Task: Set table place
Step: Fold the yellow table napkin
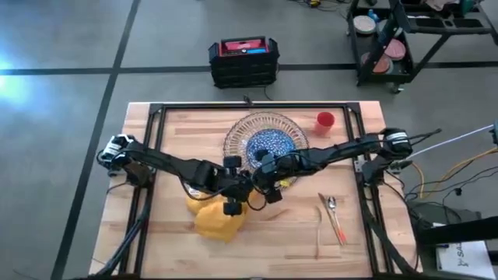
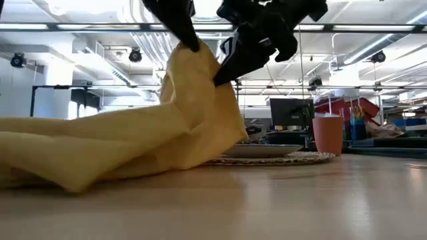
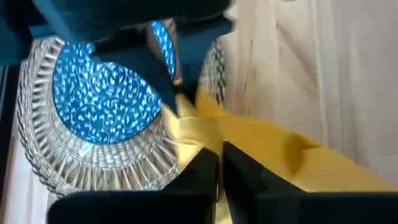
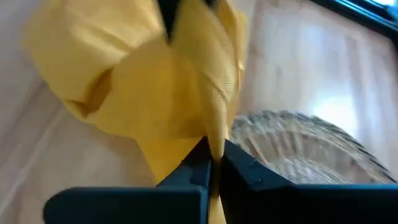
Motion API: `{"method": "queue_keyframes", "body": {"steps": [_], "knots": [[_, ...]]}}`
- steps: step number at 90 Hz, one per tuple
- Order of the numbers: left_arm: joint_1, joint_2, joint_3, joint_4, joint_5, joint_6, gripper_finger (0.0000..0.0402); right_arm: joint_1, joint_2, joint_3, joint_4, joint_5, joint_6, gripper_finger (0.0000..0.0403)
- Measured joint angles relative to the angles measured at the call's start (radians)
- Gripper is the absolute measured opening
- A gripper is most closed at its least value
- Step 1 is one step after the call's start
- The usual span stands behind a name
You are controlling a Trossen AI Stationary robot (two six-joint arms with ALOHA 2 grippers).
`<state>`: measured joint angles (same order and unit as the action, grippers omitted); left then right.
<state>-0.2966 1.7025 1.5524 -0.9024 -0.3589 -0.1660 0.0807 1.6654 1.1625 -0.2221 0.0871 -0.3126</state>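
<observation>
Both end effectors, left (image 1: 231,185) and right (image 1: 263,187), are clamping the crumpled yellow cloth napkin (image 1: 214,218), lifting it for spreading flat next.

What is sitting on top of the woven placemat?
A smaller blue-patterned plate rests on the woven placemat. The right hand and left hand, both pinching the yellow napkin, cover the plate's near edge, so anything there cannot be seen.
</observation>
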Motion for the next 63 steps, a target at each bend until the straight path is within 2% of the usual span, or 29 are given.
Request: {"method": "queue_keyframes", "body": {"steps": [13, 33, 55, 63], "knots": [[-0.004, -0.017, 0.037, -0.057, 0.004, -0.007, 0.0046, 0.0, -0.054, 0.0, -0.066, 0.118, 0.007, 0.0], [-0.002, -0.026, 0.04, -0.075, -0.008, -0.026, 0.0088, 0.014, -0.147, -0.003, -0.096, 0.125, 0.007, 0.0], [0.0, -0.025, 0.0, -0.111, -0.256, -0.035, 0.0125, 0.07, -0.205, -0.004, -0.096, 0.126, -0.031, 0.0], [0.006, -0.026, -0.028, -0.108, -0.317, -0.035, 0.0138, 0.097, -0.222, -0.004, -0.094, 0.129, -0.059, 0.0]]}}
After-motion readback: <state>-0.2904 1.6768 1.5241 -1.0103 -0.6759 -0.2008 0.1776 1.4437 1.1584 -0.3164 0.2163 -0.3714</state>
